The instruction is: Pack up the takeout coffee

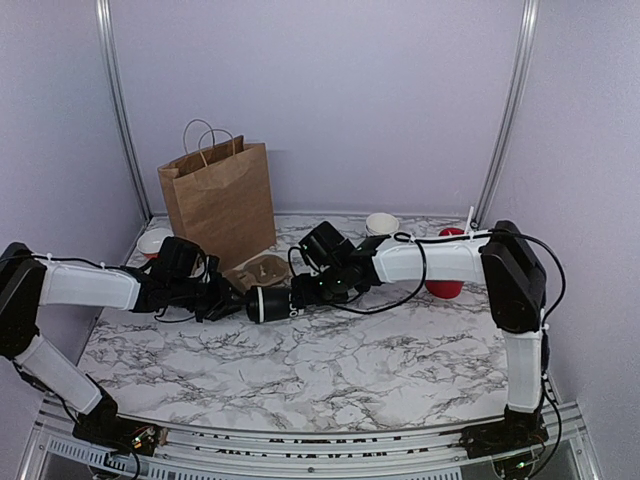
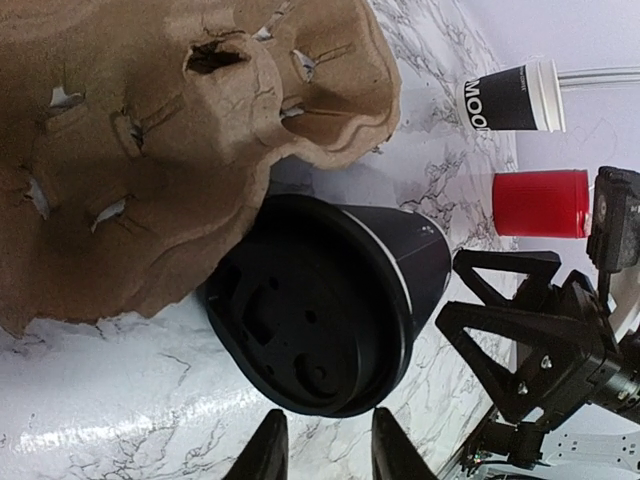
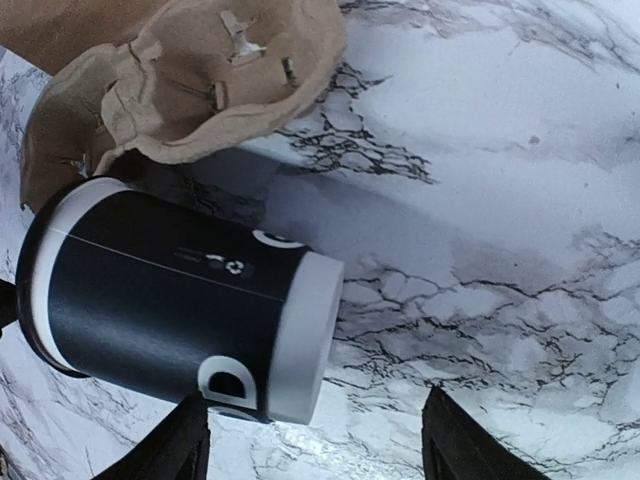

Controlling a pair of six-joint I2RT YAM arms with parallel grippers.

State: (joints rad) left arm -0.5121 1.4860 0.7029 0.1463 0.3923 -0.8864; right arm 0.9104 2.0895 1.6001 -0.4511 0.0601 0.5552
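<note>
The takeout coffee lies on its side on the marble table, a black cup with its black lid on. The lid faces my left gripper, whose fingers stand a little apart just short of it, holding nothing. In the top view my left gripper is at the cup's left end and my right gripper at its right end. The cup shows its white bottom end toward my right gripper, which is wide open; the cup's lower corner is near the left finger.
A brown pulp cup carrier sits right behind the cup, touching it. Behind that stands a brown paper bag. A stack of black cups and a red cup stand at the back right. A white bowl is at the back left.
</note>
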